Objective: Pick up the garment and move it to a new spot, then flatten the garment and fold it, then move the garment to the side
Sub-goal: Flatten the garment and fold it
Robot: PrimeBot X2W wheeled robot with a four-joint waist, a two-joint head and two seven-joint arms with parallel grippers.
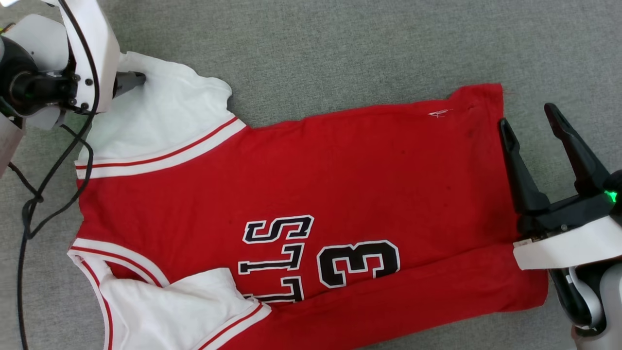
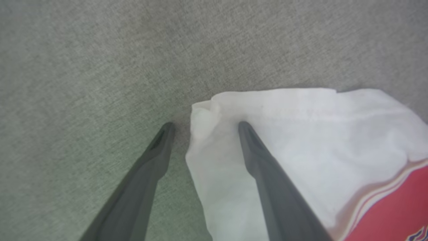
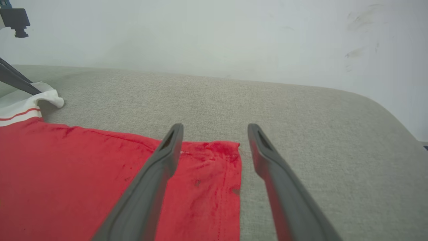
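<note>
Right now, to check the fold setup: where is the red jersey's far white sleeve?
Head view, upper left: the white sleeve lies on the grey fabric surface, its corner straddled by the open left gripper.

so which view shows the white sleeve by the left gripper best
The head view: the white sleeve shows nearly whole, cuff to striped trim. The left wrist view shows its cuff close up, one corner between the open left gripper's fingers. The right wrist view has a small edge of it.

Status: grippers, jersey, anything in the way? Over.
Both open, empty: left gripper straddles far sleeve corner, right gripper hovers short of hem corner. Garment spread flat, near sleeve folded over lettering. Black cable dangles by shoulder.
</note>
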